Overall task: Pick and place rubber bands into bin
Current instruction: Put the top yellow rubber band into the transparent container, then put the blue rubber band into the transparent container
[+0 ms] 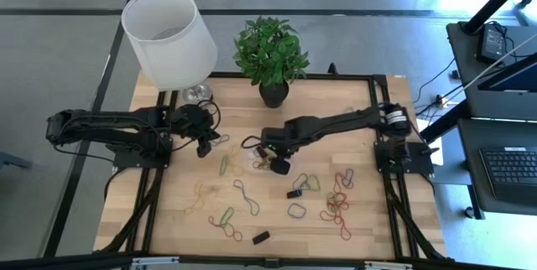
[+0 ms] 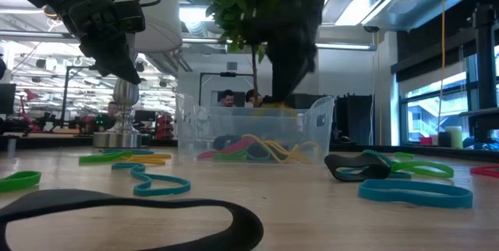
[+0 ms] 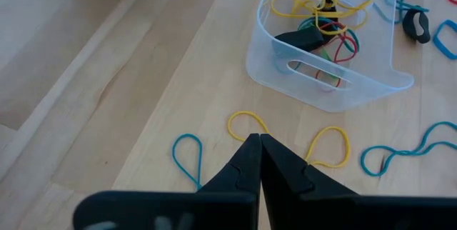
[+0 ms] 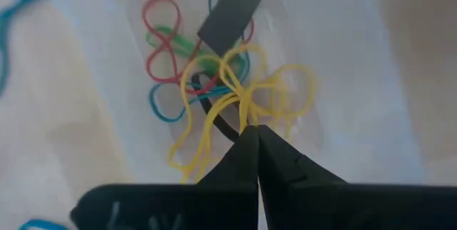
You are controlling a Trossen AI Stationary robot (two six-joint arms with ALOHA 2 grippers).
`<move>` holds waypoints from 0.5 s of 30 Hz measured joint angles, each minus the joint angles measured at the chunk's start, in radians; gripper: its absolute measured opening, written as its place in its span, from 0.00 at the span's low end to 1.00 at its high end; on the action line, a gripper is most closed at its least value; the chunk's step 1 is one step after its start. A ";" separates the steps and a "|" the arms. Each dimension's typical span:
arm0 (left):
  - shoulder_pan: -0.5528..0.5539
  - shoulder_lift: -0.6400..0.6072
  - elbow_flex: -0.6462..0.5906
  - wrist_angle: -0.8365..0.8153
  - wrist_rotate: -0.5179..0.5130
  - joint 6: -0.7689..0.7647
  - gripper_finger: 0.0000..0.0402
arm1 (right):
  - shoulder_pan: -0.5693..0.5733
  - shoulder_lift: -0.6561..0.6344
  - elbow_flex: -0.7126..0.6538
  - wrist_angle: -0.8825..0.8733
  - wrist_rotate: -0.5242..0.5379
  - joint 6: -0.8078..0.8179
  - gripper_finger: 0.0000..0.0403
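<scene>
The bin (image 3: 335, 87), a clear shallow tub, stands mid-table and holds red, green, blue and black rubber bands (image 4: 164, 44). My right gripper (image 4: 251, 128) is above the bin's inside, pointing steeply down, shut on a bunch of yellow rubber bands (image 4: 278, 91). In the high view it (image 1: 275, 163) reaches in from the right. My left gripper (image 3: 257, 138) is shut and empty, hovering over loose yellow and blue bands (image 3: 246, 121) left of the bin. More bands (image 1: 336, 199) lie flat across the near half of the table. My right gripper pinches several yellow loops where they bunch together (image 4: 246, 108), right at its fingertips. It comes from above, pointing steeply down. The loops fan out slack below the fingers, inside the bin walls (image 2: 195, 126), over the bands lying there.
A lamp with a white shade (image 1: 168, 35) and a potted plant (image 1: 273, 52) stand at the table's far edge. Black bands (image 2: 125, 220) and teal ones (image 2: 413, 192) lie near the low camera. The arm bases sit at the table's left and right edges.
</scene>
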 joint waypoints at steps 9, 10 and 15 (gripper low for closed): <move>0.000 0.000 0.000 0.000 0.000 0.000 0.01 | 0.000 0.073 0.000 0.008 -0.001 0.030 0.05; 0.000 0.000 0.000 0.000 0.000 0.000 0.01 | -0.001 0.073 0.000 0.007 -0.001 0.041 0.07; 0.000 0.000 0.000 0.000 0.000 0.037 0.00 | -0.010 0.073 0.008 0.001 0.000 0.055 0.15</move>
